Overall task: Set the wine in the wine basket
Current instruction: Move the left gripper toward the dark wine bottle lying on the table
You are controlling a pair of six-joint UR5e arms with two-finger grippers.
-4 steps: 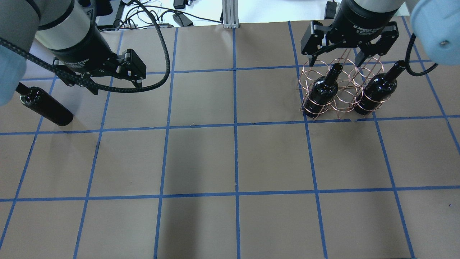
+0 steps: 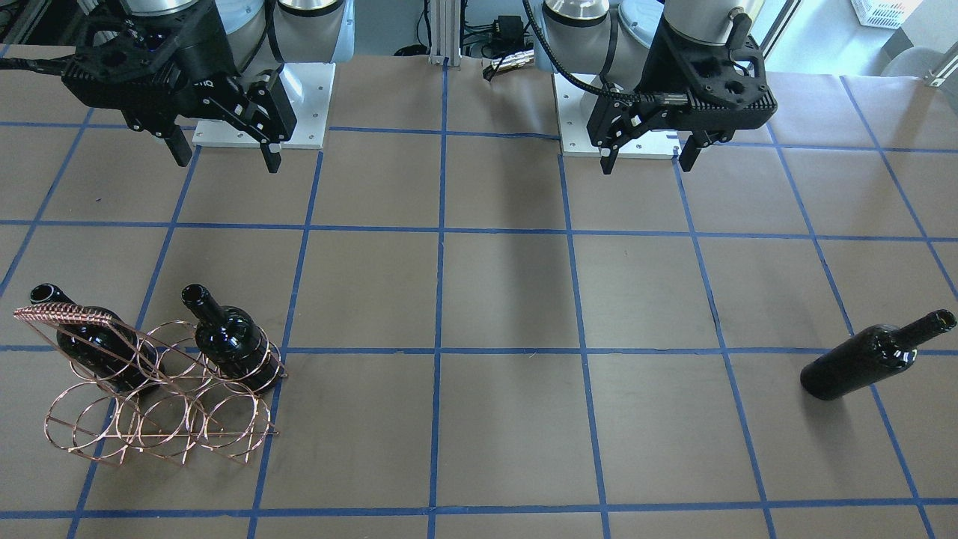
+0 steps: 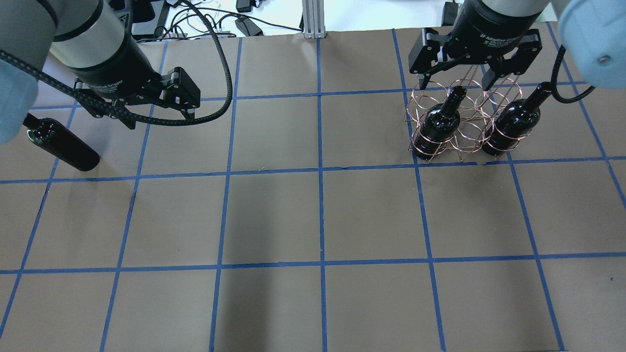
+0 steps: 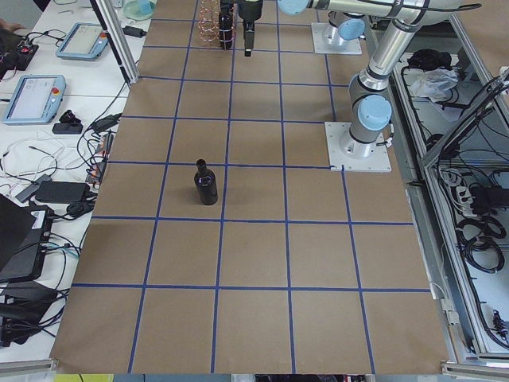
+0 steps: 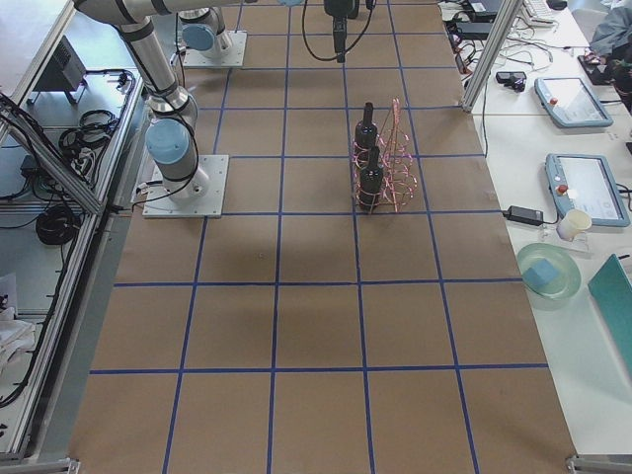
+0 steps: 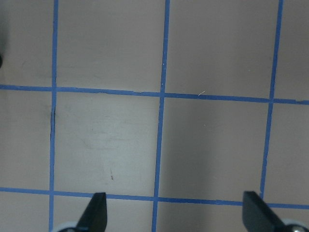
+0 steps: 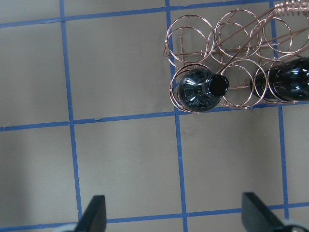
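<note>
One wine bottle (image 3: 61,144) stands upright at the table's far left, apart from both grippers; it also shows in the front view (image 2: 868,359) and the left view (image 4: 207,183). The copper wire wine basket (image 3: 472,105) stands at the right and holds two upright look-alike bottles (image 3: 437,124) (image 3: 513,122). My left gripper (image 3: 160,120) is open and empty, raised to the right of the lone bottle. My right gripper (image 3: 457,83) is open and empty above the basket. The right wrist view looks down on the basket (image 7: 231,34) and a bottle mouth (image 7: 217,86).
The table is brown paper with a blue tape grid (image 3: 320,171). The arm bases (image 2: 262,105) stand at the robot's side of the table. Cables and an aluminium post (image 3: 313,19) lie past the far edge. Tablets and clutter sit on the side benches (image 5: 583,188).
The left gripper has hardly moved. The bottles and the basket have not moved, and both grippers stay open.
</note>
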